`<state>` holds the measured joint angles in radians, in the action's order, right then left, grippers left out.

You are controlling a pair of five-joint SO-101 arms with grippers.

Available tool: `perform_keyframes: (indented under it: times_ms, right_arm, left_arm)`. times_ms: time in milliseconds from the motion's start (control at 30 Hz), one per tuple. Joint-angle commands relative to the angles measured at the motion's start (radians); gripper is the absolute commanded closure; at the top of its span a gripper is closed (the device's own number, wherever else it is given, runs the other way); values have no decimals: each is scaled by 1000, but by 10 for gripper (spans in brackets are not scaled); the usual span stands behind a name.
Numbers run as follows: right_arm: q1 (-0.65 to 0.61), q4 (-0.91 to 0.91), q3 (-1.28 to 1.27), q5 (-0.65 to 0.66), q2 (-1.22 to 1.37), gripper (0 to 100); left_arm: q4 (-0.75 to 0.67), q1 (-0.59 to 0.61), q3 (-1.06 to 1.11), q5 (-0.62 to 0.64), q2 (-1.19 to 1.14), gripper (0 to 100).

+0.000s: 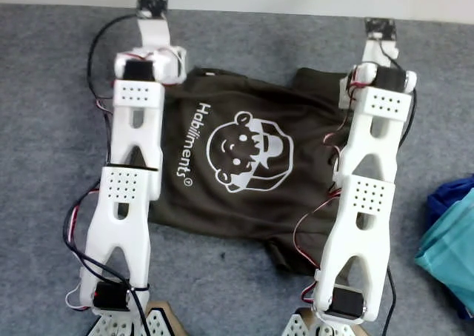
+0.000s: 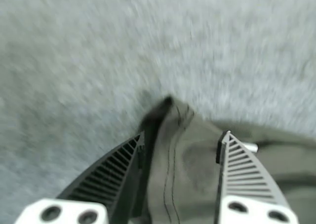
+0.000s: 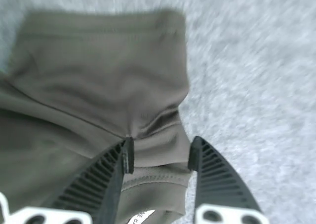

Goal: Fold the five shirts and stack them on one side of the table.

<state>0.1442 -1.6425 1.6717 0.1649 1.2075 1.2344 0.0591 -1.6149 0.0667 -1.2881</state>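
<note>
Olive-brown shirt (image 1: 222,210) with a white cartoon print lies spread flat in the middle of the grey table (image 1: 44,129), between the two white arms. The left end effector (image 2: 181,137) stands wide apart, straddling the shirt's upper-left corner. The right end effector (image 3: 160,147) is parted more narrowly over a hemmed edge at the upper right, with cloth between its fingers. Blue and teal garments (image 1: 452,240) sit at the right edge.
</note>
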Motion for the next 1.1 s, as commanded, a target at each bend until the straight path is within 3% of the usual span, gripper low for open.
perform_keyframes:
  times_ms: [0,167,267,367,500,867,1067]
  right_arm:
    - [-1,-47,82,14,-142,825]
    - [21,-127,73,3,-246,838]
    - [54,-127,70,-37,-289,931]
    - [73,-128,12,-5,-337,943]
    - [90,-127,-277,-5,-501,896]
    - [62,-97,-1171,64,-1122,896]
    - [41,97,-1670,78,-1438,896]
  left_arm:
    - [41,22,-48,-2,142,748]
    - [339,24,-51,-6,288,748]
    - [557,-7,-48,-2,380,749]
    - [560,2,-47,31,444,827]
    - [562,-1,13,28,510,947]
    - [552,-35,1009,26,1064,957]
    - [446,8,1452,25,1296,951]
